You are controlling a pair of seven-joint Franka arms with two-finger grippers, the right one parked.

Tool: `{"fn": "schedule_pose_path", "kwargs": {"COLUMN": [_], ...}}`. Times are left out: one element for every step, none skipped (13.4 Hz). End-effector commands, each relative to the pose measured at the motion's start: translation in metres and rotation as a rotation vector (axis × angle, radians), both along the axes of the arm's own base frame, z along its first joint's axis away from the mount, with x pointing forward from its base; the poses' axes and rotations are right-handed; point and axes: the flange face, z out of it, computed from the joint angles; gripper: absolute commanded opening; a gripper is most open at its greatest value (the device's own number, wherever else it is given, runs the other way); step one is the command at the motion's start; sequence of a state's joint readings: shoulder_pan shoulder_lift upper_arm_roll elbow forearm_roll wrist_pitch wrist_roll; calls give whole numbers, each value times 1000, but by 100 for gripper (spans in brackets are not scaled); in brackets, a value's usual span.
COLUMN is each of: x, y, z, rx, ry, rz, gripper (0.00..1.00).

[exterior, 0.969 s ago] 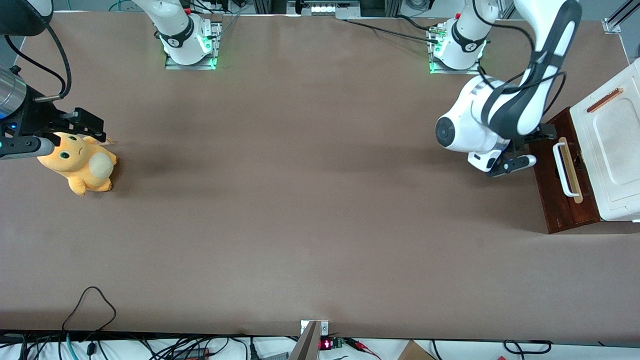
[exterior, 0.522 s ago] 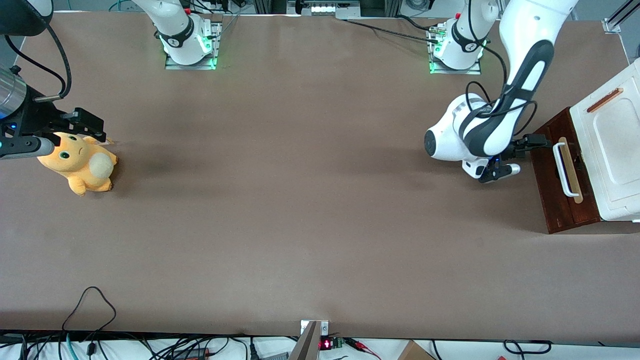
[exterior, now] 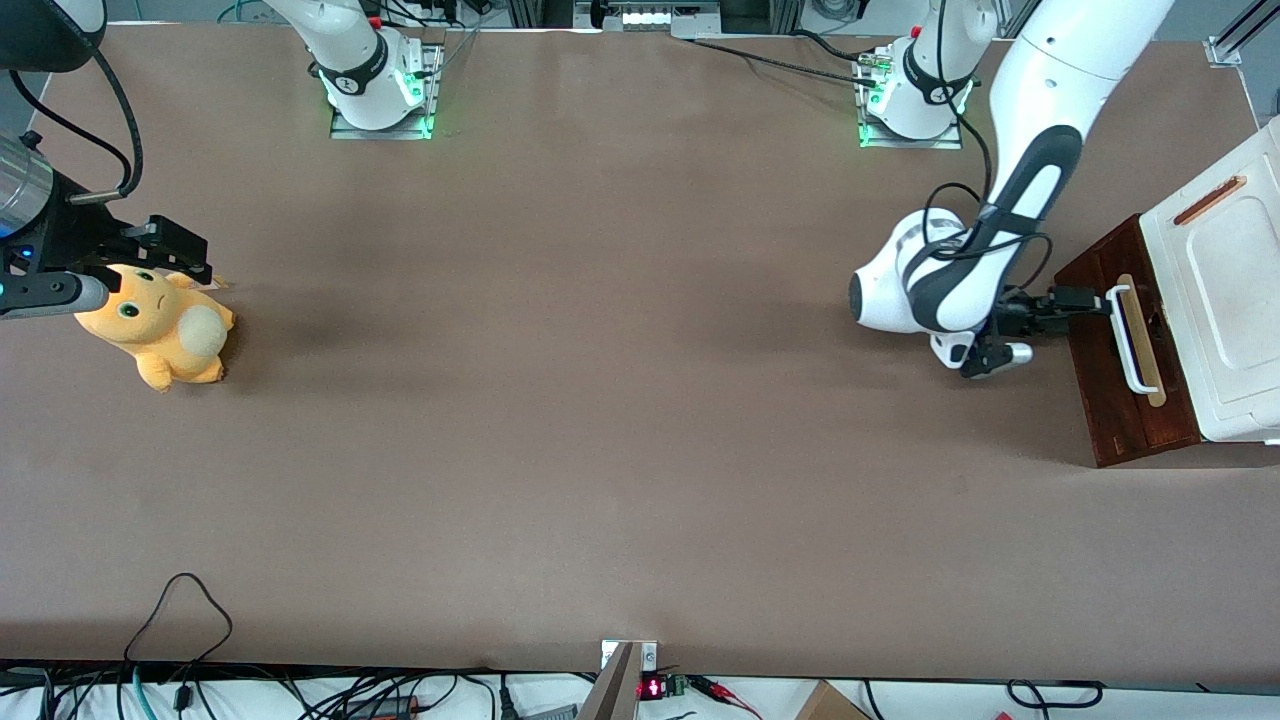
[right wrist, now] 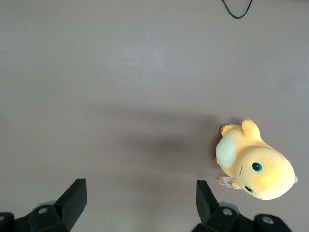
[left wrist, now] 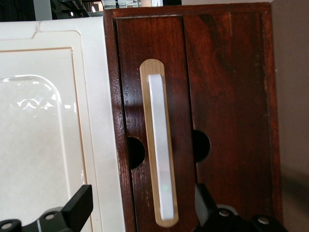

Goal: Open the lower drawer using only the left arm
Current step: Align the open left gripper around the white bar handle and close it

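Observation:
The upper drawer (exterior: 1120,400) is dark reddish-brown, with a white bar handle (exterior: 1130,340) on a pale wood strip. It stands toward the working arm's end of the table. The left arm (exterior: 1000,220) is white and black and reaches down in front of the drawer. Its black gripper (exterior: 1088,300) is at the handle's end farther from the front camera. In the left wrist view the drawer front (left wrist: 227,96) fills the middle of the frame. The gripper (left wrist: 142,209) is open there. Its fingertips (left wrist: 79,207) stand on either side of one end of the handle (left wrist: 160,145), apart from it.
A white panel (exterior: 1225,270) with a small copper slot handle (exterior: 1210,200) sits above the drawer front; it also shows in the left wrist view (left wrist: 48,121). A yellow plush toy (exterior: 155,325) lies toward the parked arm's end, seen too in the right wrist view (right wrist: 256,166).
The left arm's elbow has risen and its wrist has swung. The gripper has moved nearer the front camera along the drawer front, onto the handle's end.

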State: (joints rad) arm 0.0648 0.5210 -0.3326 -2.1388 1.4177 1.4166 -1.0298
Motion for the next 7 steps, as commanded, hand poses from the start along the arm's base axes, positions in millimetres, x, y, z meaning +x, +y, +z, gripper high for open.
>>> {"fn": "schedule_pose_path", "kwargs": {"x": [15,15,15,13,13,14,13], "y": [22,24,25,25,25,26,28], "z": [4,3,2,-4,-5,-5,-10], "rx": [2,6,6,5,3,4,8], "ry": [17,19,19,28,26,26,34], "rz": [-30,-30,-29,-30,-28,-29,-35], "gripper": [93,93,93,91,87,86,85]}}
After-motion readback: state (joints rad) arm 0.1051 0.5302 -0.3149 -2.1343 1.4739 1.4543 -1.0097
